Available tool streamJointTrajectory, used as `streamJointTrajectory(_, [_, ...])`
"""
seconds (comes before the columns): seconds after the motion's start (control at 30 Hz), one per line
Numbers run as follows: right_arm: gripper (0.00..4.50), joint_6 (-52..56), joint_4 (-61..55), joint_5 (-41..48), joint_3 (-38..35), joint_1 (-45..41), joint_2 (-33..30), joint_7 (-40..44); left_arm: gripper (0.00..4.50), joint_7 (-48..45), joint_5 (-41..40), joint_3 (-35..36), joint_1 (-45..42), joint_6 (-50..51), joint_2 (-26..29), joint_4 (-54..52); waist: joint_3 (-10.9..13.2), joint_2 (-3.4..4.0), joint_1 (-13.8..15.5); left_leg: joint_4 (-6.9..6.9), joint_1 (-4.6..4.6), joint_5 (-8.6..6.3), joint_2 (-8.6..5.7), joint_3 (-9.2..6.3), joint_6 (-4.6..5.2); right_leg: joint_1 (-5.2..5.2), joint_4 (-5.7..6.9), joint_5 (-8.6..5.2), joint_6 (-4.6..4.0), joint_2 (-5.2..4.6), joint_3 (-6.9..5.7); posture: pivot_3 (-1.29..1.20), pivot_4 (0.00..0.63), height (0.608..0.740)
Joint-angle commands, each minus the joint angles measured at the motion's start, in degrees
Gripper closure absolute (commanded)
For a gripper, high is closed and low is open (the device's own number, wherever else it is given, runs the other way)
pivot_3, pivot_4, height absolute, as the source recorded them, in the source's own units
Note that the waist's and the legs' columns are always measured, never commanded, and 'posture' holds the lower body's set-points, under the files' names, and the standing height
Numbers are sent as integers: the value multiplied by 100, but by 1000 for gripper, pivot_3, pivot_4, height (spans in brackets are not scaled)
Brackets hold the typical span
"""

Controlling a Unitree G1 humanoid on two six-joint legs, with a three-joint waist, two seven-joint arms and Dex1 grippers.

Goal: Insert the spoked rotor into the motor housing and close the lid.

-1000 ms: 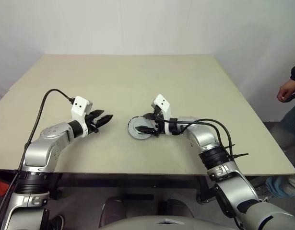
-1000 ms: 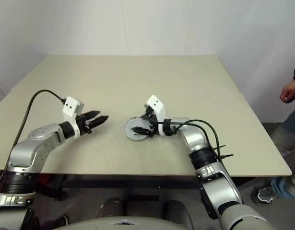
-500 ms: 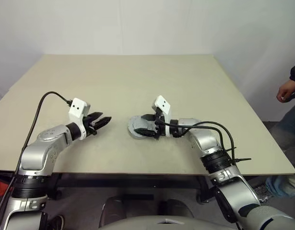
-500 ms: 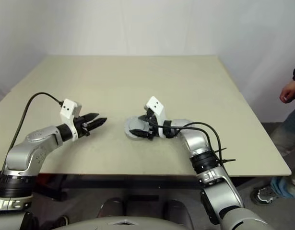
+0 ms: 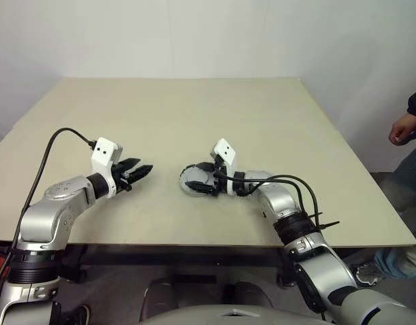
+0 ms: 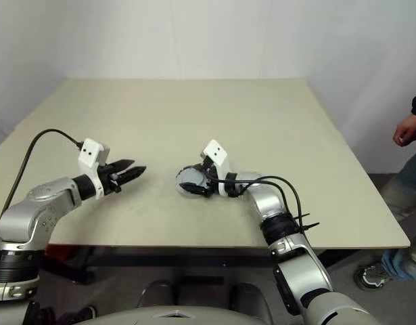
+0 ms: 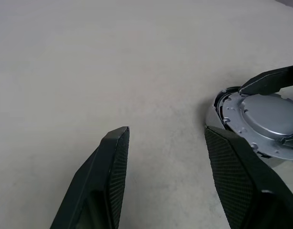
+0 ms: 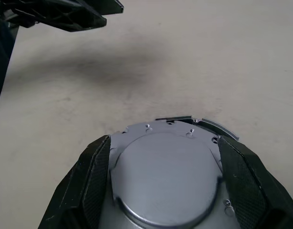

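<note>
Left claw (image 5: pixel 141 169) withdrawn, lid (image 8: pixel 166 177) between right claw (image 8: pixel 163 183)

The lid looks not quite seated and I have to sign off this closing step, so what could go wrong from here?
1. The lid sits offset on the motor housing, whose rim shows along one side; pressing now might jam it crooked.
2. The right gripper has its fingers on both sides of the lid; pulling away could drag it off.
3. The left gripper is open and apart, so nothing steadies the housing.
</note>
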Motion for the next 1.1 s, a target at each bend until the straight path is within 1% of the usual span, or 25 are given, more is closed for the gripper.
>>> streamJointTrajectory(0.03, [453, -141, 113, -64, -21, -84, 13, -5, 1846, 13, -35, 147, -50, -30, 86, -201, 0, 0, 0, 0, 0, 0, 0, 0, 0, 0, 0, 0, 0, 0, 0, 0, 0, 740])
streamJointTrajectory(0.13, [453, -232, 160, -52, -69, -149, 7, -15, 1846, 60, -16, 154, -69, -71, 58, -172, 0, 0, -1, 0, 0, -1, 0, 0, 1, 0, 0, 0, -1, 0, 0, 0, 0, 740])
streamJointTrajectory(0.17, [876, -261, 174, -52, -85, -175, -6, -16, 1846, 78, -9, 155, -80, -88, 45, -156, 0, 0, -1, 0, 0, -1, 0, 0, 2, 0, 0, 0, -1, 0, 0, 0, 0, 740])
streamJointTrajectory(0.23, [1307, -299, 198, -56, -100, -203, -21, -20, 1846, 97, -1, 154, -92, -110, 32, -133, 0, 0, 1, 0, -1, -2, 0, 0, 2, 0, 0, 6, -10, 0, 0, 0, 0, 740])
streamJointTrajectory(0.4, [1303, -340, 165, -34, -132, -240, -51, -6, 1846, 147, 16, 157, -114, -184, -13, -62, 0, 0, 3, 0, -1, -2, 0, 0, 3, 0, 0, -1, 1, 0, 0, 0, 0, 740])
streamJointTrajectory(0.5, [1303, -108, 41, 276, -394, -332, 113, -137, 1846, 178, 34, 143, -109, -247, -54, -17, 0, 0, 2, 0, -1, -2, 0, 0, 3, 0, 0, 0, 1, 0, 0, 0, 0, 740])
streamJointTrajectory(0.57, [1303, -42, 90, 289, -471, -383, 176, -236, 1846, 184, 38, 137, -103, -266, -59, -9, 0, 1, 2, 1, -3, -1, 0, 0, 3, -3, 0, 0, 0, 0, 0, 0, 0, 740])
streamJointTrajectory(0.67, [1303, -164, 236, 159, -421, -410, 192, -292, 1846, 201, 35, 150, -98, -268, -57, -14, 0, 1, 3, 0, -3, -1, 0, 0, 2, -6, 0, 14, -24, 0, 0, 0, 0, 740])
streamJointTrajectory(0.93, [1303, -297, 409, 95, -310, -355, 196, -184, 1846, 209, 17, 227, -72, -220, 22, -37, 1, 1, -2, -2, -16, 1, 0, 0, -1, -13, -6, 15, -26, 0, 0, 0, 0, 740])
streamJointTrajectory(1.1, [1303, -405, 710, -20, -300, -288, 114, -125, 1846, 237, -2, 258, -52, -174, 17, -85, 0, 0, 1, -2, -14, 0, -1, 0, -1, -10, -6, 15, -26, 0, 0, 0, 0, 740])
